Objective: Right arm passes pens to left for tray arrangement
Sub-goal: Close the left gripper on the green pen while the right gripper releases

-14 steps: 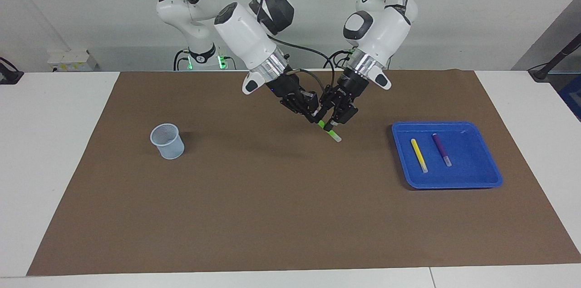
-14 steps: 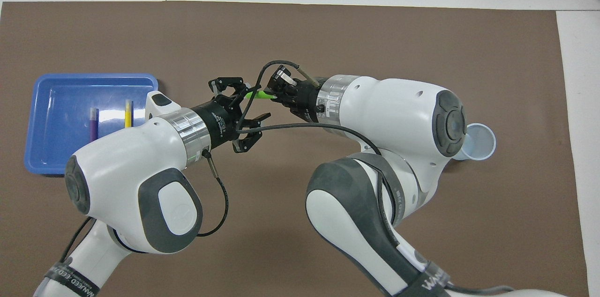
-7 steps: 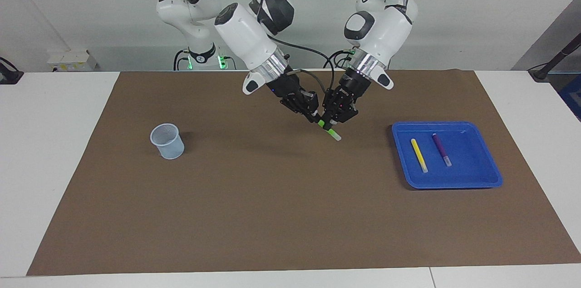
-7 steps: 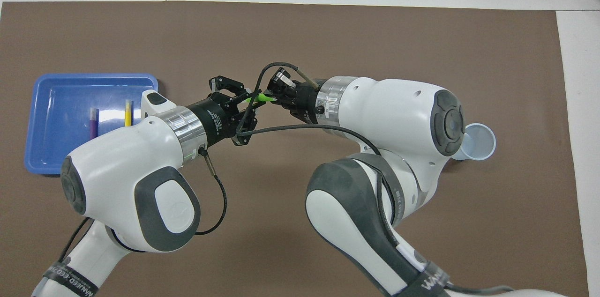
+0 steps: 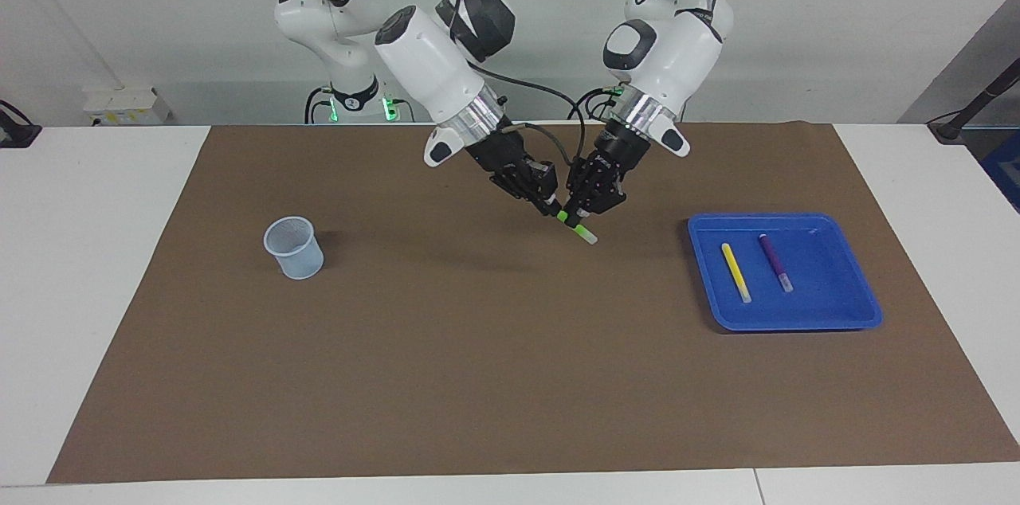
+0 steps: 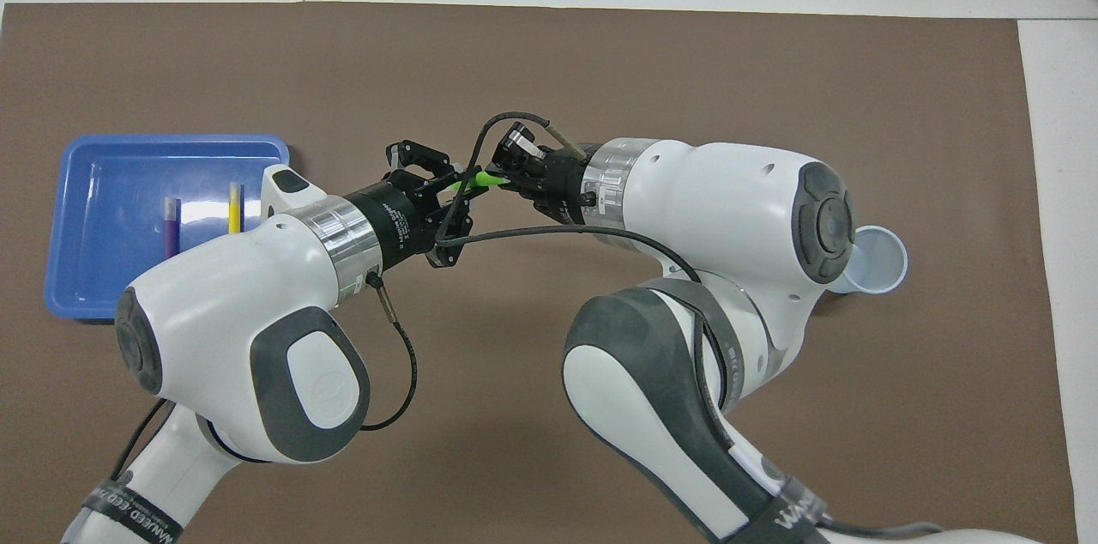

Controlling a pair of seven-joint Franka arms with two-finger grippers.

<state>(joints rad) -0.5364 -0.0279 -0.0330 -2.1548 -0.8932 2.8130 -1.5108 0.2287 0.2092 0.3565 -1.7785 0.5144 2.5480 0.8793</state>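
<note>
Over the middle of the brown mat a green pen [image 5: 577,228] [image 6: 480,179] hangs tilted, pale end down. Both grippers grip it: my right gripper [image 5: 553,209] [image 6: 502,178] is shut on its upper part, and my left gripper [image 5: 575,219] [image 6: 457,185] is shut on it just below that. The bright-blue tray [image 5: 837,310] [image 6: 94,166] lies toward the left arm's end of the table. In it a yellow pen [image 5: 735,272] [image 6: 234,208] and a purple pen [image 5: 774,261] [image 6: 171,227] lie side by side, apart from each other.
A small pale-blue mesh cup [image 5: 294,248] [image 6: 877,260] stands on the mat toward the right arm's end. The brown mat [image 5: 478,377] covers most of the white table. In the overhead view both arms' bodies cover much of the mat's near half.
My left gripper has closed on the green pen beside the right gripper's fingers. The right gripper has kept its hold, and both hands have barely shifted.
</note>
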